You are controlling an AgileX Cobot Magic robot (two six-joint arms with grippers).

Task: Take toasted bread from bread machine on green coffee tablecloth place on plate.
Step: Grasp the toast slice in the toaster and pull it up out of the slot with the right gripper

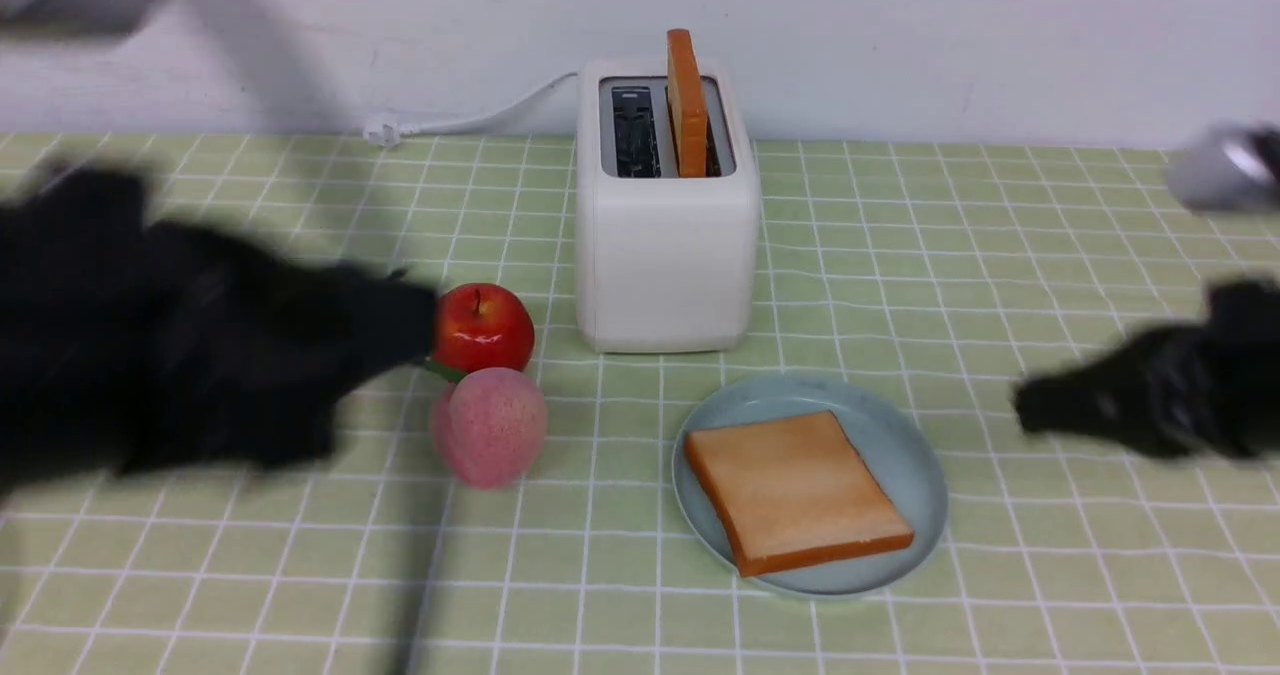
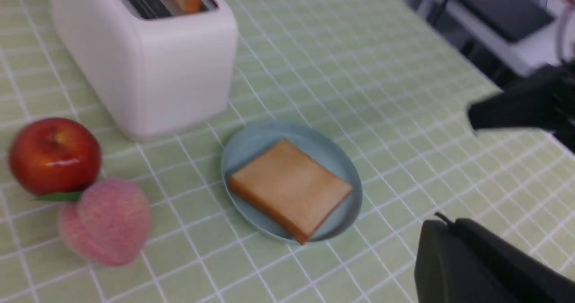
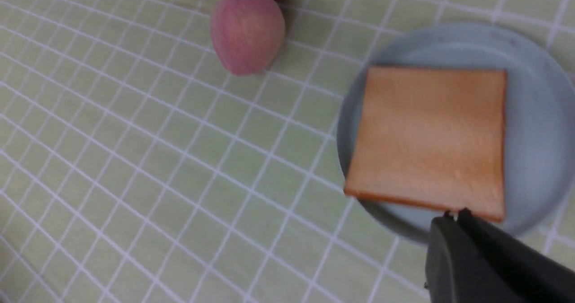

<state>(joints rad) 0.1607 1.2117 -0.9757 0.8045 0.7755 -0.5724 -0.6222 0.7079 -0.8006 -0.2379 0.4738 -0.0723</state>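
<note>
The cream-white bread machine stands at the back of the green coffee tablecloth. One toasted bread slice stands upright in its right slot; the left slot is empty. A second slice lies flat on the pale blue plate in front of the machine. My left gripper, blurred, is raised well above the table at the left, shut and empty. My right gripper hovers right of the plate, shut and empty. In the left wrist view I see the machine and the plate.
A red apple and a pink peach sit together left of the plate. The machine's white power cord runs along the back wall. The cloth's right edge drops off beyond my right arm.
</note>
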